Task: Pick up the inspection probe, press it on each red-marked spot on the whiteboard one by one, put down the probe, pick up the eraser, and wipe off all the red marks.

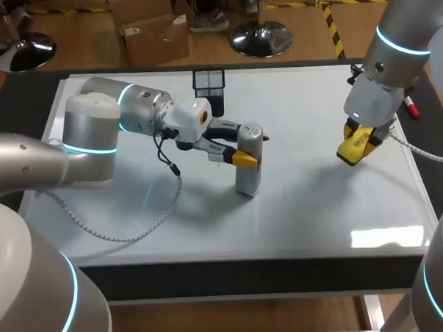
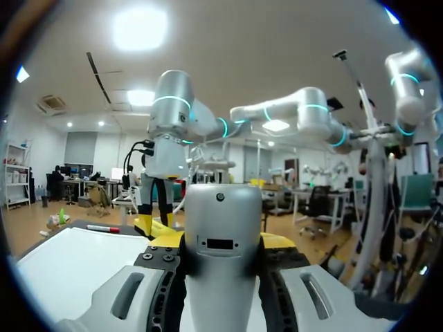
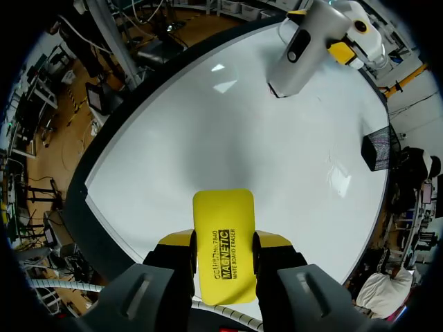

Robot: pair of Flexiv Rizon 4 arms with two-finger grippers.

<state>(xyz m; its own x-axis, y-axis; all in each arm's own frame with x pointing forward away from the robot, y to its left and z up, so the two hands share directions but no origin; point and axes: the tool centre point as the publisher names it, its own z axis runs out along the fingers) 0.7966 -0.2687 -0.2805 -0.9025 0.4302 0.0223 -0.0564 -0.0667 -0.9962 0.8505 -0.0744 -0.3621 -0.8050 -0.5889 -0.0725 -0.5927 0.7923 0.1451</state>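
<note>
My left gripper (image 2: 221,240) is closed on the one grey probe (image 1: 249,172), a yellow tip pressing each side. The probe stands upright with its foot on the whiteboard (image 1: 304,206) beneath. My right gripper (image 3: 223,242) clamps the one yellow eraser (image 3: 223,214) over the board, well apart from the probe. One red marker (image 1: 410,108) lies near my right gripper, at the board's edge.
</note>
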